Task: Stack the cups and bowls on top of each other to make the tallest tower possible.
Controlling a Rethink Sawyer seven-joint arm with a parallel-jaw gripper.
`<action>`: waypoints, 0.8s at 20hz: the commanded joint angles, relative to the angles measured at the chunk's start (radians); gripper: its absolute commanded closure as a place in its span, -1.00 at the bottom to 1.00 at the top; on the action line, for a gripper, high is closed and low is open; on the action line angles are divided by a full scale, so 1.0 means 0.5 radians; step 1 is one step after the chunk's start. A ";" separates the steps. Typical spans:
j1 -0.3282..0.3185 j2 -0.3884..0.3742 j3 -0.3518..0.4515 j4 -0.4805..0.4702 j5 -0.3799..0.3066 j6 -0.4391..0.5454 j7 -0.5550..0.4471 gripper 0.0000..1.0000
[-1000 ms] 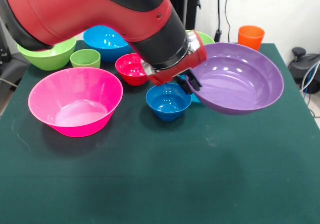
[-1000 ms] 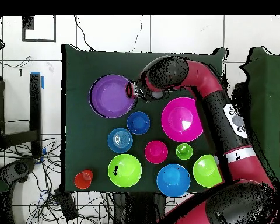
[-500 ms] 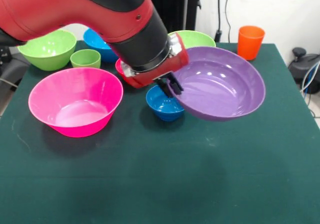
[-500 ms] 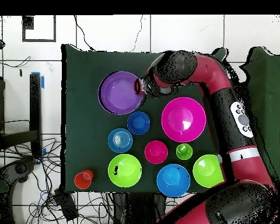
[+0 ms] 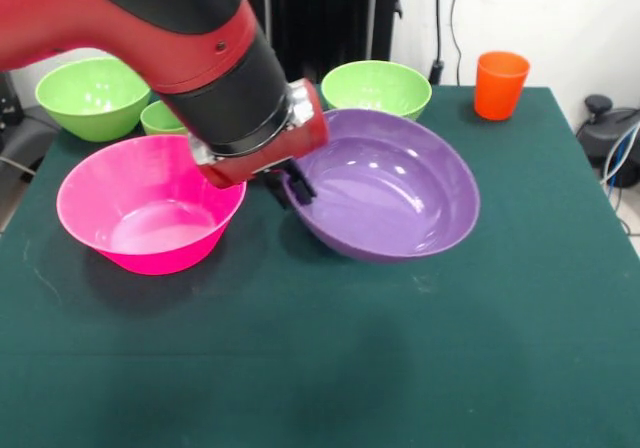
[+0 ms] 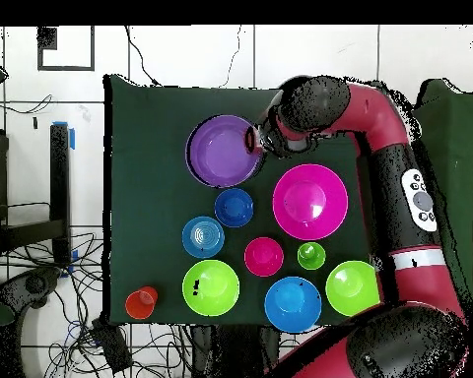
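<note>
Purple bowl (image 5: 385,193) hangs tilted by its rim – pinched in the gripper (image 5: 293,183) – just beside the pink bowl (image 5: 150,203), so I'd level it, centre it over the pink one, then lower it slowly before letting go.

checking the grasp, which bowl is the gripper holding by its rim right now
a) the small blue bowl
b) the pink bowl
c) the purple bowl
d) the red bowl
c: the gripper is clamped on the near-arm rim of the purple bowl, which is tilted beside the pink bowl.
</note>
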 commanded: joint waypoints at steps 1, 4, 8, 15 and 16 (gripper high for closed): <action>0.077 0.055 -0.146 -0.263 -0.224 0.253 -0.822 1.00; 0.081 0.072 -0.158 -0.334 -0.267 0.292 -0.876 1.00; 0.090 0.066 -0.180 -0.375 -0.305 0.344 -0.901 1.00; 0.064 0.034 -0.206 -0.370 -0.332 0.399 -0.928 1.00; 0.064 0.029 -0.212 -0.371 -0.335 0.413 -0.927 1.00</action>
